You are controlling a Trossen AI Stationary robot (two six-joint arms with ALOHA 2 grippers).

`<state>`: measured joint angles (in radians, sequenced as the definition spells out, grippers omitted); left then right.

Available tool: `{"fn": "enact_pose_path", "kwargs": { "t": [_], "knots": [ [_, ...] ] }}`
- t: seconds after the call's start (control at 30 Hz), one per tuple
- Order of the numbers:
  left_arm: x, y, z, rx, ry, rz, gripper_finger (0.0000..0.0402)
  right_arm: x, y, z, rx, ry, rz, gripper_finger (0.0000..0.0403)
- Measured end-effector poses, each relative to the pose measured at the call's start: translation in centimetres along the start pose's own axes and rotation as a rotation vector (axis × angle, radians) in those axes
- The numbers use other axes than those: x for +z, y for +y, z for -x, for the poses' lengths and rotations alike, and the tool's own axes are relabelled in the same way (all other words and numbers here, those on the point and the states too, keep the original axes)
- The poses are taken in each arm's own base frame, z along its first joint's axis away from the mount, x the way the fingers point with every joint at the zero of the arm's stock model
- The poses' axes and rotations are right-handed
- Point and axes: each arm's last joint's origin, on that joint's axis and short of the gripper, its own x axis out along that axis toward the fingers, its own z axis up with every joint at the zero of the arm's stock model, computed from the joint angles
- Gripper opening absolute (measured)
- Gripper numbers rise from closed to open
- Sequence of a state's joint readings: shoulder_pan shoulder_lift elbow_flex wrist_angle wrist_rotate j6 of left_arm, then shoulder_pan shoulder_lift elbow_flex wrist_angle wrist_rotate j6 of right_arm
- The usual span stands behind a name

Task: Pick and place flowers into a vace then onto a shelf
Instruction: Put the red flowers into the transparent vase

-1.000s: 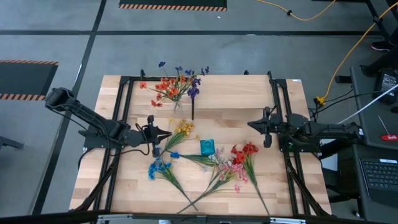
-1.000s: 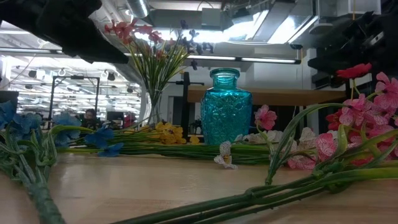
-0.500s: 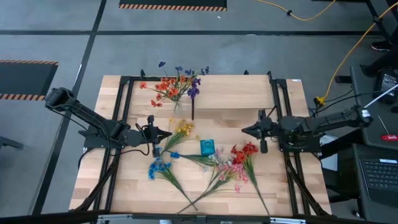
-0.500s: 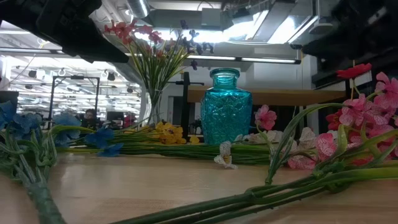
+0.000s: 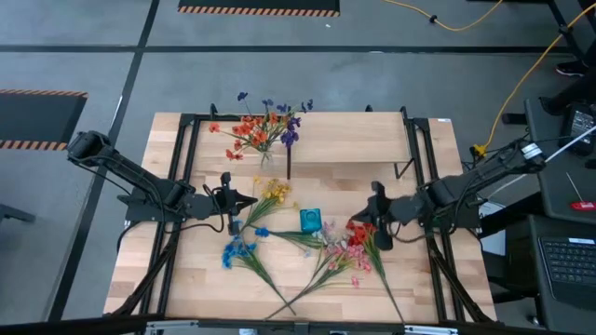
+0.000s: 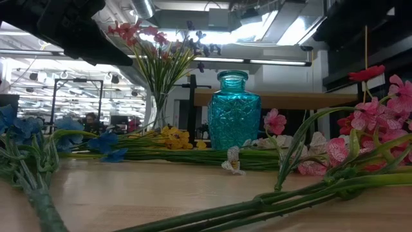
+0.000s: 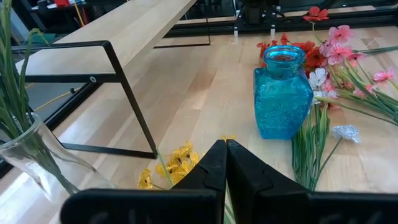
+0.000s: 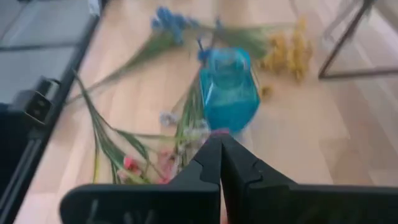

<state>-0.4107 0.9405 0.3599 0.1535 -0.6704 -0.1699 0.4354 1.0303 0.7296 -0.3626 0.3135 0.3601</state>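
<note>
A blue glass vase [image 5: 311, 221] [image 6: 233, 111] stands upright mid-table. Loose flowers lie flat around it: yellow ones [image 5: 275, 193], blue ones [image 5: 237, 251], red and pink ones [image 5: 356, 244]. A clear vase with an orange and purple bunch [image 5: 263, 130] stands by the shelf [image 5: 345, 140]. My left gripper [image 5: 255, 198] [image 7: 224, 149] hovers shut above the yellow flowers' stems, holding nothing. My right gripper [image 5: 356, 220] [image 8: 221, 146] is shut above the red flowers, just right of the blue vase [image 8: 229, 87].
The shelf's black legs [image 7: 127, 93] stand on the tabletop behind the vase. Black frame rails [image 5: 182, 167] run along both table sides. Green stalks [image 6: 270, 200] cross the near part of the table.
My right gripper has swung nearer and slightly left, tipping downward, and now hangs over the red flowers beside the blue vase. It has stayed shut. No flower or vase has moved.
</note>
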Motion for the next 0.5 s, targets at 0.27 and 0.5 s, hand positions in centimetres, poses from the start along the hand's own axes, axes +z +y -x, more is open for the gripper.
{"fn": "enact_pose_path", "kwargs": {
  "t": [0.27, 0.5],
  "knots": [
    [0.0, 0.0, 0.0, 0.000, 0.000, 0.003, 0.0007, 1.4, 4.7, -1.1, -0.036, 0.090, 0.040, 0.0000],
    [0.0, 0.0, 0.0, 0.001, -0.001, 0.003, 0.0005, 3.1, 8.6, -2.0, 0.013, 0.106, 0.126, 0.0000]
  ]
}}
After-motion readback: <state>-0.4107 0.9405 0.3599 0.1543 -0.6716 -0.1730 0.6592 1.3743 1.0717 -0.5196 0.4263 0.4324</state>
